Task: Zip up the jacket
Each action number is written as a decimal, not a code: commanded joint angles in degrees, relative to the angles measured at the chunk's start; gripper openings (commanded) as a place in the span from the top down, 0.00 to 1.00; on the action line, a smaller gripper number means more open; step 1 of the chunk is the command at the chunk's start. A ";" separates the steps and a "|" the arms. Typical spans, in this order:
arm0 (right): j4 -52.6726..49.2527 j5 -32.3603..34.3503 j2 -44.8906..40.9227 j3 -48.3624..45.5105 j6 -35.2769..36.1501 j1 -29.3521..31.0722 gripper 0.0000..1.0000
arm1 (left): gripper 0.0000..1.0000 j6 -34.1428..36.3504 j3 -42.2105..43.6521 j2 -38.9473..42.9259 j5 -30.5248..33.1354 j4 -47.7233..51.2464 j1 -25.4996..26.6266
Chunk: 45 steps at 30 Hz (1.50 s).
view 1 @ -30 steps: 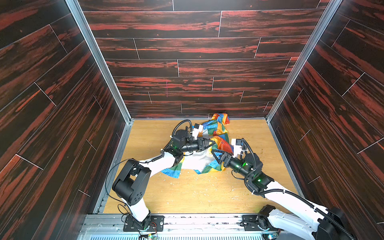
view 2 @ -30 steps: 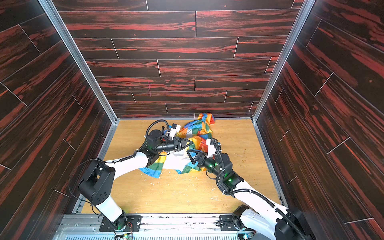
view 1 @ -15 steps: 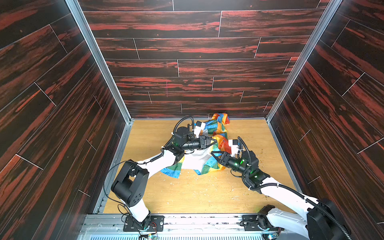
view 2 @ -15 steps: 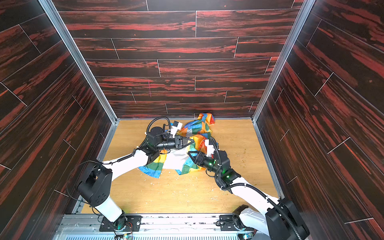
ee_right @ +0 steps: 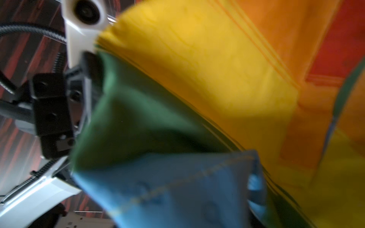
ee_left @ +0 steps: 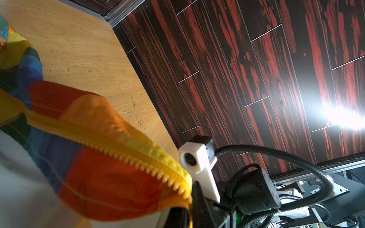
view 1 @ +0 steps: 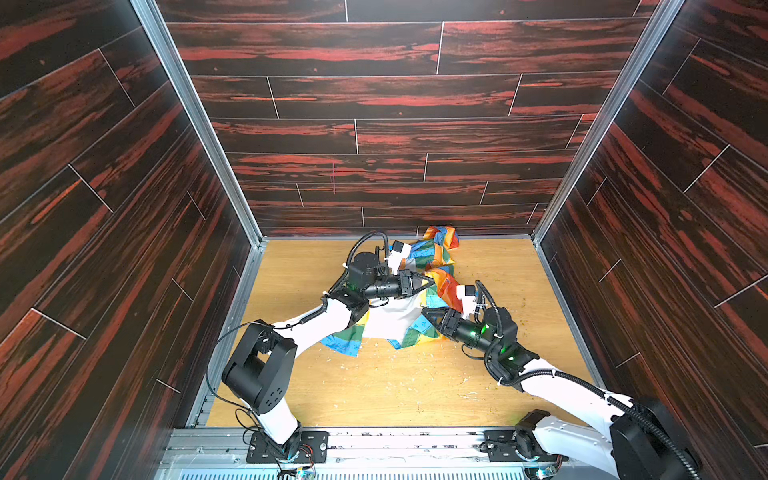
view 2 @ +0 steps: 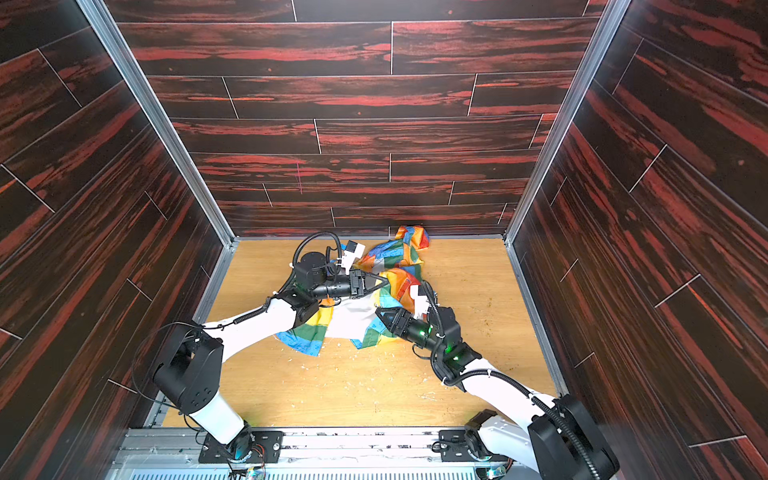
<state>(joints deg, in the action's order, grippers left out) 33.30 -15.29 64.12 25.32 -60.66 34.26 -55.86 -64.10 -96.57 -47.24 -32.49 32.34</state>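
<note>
The jacket (view 1: pixel 436 254) (view 2: pixel 395 254) lies crumpled at the back middle of the wooden floor, colour blocks up and white lining showing toward the front. My left gripper (view 1: pixel 430 283) (view 2: pixel 385 283) is shut on its front edge and holds that edge off the floor. In the left wrist view the yellow zipper teeth (ee_left: pixel 138 163) run along orange fabric down to the left gripper (ee_left: pixel 190 214). My right gripper (view 1: pixel 427 314) (view 2: pixel 380 314) sits against the jacket's lower front. Blurred blue, green and yellow jacket fabric (ee_right: pixel 197 69) fills the right wrist view and hides its jaws.
Dark red plank walls (view 1: pixel 374 137) close in the back and both sides. The wooden floor (view 1: pixel 395 386) carries small white flecks near the front. A metal rail (view 1: pixel 374 440) with both arm bases runs along the front edge.
The left gripper has lifted the jacket edge slightly up and to the right. The right gripper has shifted a little lower into the fabric.
</note>
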 commanded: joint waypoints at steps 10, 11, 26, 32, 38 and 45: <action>8.21 0.23 1.12 0.50 -7.25 -1.74 0.38 | 1.00 -0.21 -0.91 1.88 -0.17 -2.49 0.11; 10.04 -0.09 1.55 0.05 -8.31 -1.85 0.39 | 1.00 -0.22 -0.89 1.87 -0.19 -2.49 0.16; 7.41 0.91 6.27 1.75 -15.87 -2.09 0.38 | 1.00 -1.54 -0.85 1.80 -0.13 -4.69 0.66; 7.69 -1.35 8.41 2.89 -15.50 -2.08 0.49 | 1.00 -1.57 -1.18 1.62 -0.17 -4.69 0.99; 9.65 -2.26 6.00 0.77 -12.65 -1.93 0.68 | 1.00 -2.06 -1.66 1.16 0.37 -4.83 0.97; 15.01 -2.73 1.73 -4.29 -11.43 -1.83 0.62 | 1.00 -3.30 -2.81 0.66 1.93 -2.78 0.98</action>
<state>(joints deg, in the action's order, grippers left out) 43.94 -17.39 68.03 22.59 -72.84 32.36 -58.61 -64.36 -96.57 -46.04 -34.22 33.08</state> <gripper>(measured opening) 0.364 0.087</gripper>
